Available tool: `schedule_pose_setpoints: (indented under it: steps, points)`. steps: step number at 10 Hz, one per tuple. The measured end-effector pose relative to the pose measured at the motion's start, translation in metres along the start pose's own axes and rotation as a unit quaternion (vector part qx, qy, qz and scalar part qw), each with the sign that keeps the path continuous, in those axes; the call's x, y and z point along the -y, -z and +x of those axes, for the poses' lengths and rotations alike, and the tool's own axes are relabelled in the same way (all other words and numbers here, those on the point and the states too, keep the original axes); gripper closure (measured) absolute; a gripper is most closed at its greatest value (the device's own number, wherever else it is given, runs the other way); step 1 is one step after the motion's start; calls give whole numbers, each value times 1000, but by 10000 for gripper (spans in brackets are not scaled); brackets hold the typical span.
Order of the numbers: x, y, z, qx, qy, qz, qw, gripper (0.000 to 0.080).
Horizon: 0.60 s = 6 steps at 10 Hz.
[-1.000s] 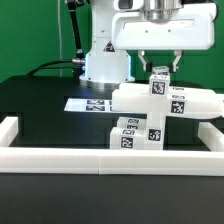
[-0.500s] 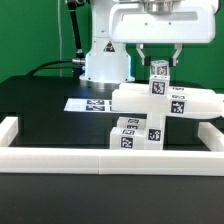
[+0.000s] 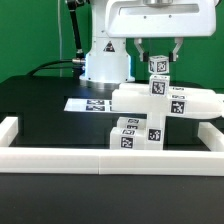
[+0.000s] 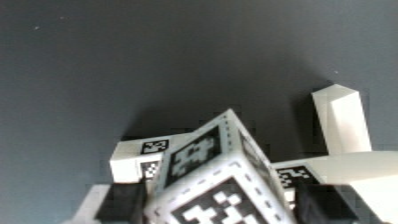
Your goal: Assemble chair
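A small white blocky plastic chair part [image 3: 158, 66] with black square tags is held in the half-closed end effector [image 3: 158, 64], lifted above the other white chair pieces [image 3: 165, 104] on the black table [image 3: 40, 105].

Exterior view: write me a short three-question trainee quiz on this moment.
1. True or false: the tool grips a small tagged block.
2. The block is: A) lying on the table, B) held just above the chair parts, C) resting on the low white wall.
3. Fill in: the marker board lies to the exterior view's ___ of the chair parts.
Key: 1 true; 2 B; 3 left.
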State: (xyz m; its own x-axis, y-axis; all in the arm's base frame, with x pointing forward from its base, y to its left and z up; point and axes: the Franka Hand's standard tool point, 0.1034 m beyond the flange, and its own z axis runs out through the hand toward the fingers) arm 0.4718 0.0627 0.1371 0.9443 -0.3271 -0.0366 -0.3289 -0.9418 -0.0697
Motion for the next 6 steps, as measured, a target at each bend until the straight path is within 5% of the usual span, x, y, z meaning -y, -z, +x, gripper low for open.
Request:
schedule_pose_setpoints:
  steps: [1, 3, 6]
  points:
    - [2, -2, 3, -7, 27, -15, 999, 403]
    - [9, 3, 16, -14, 60, -22, 998, 403]
    - [11, 6, 19, -17, 71, -22, 997, 403]
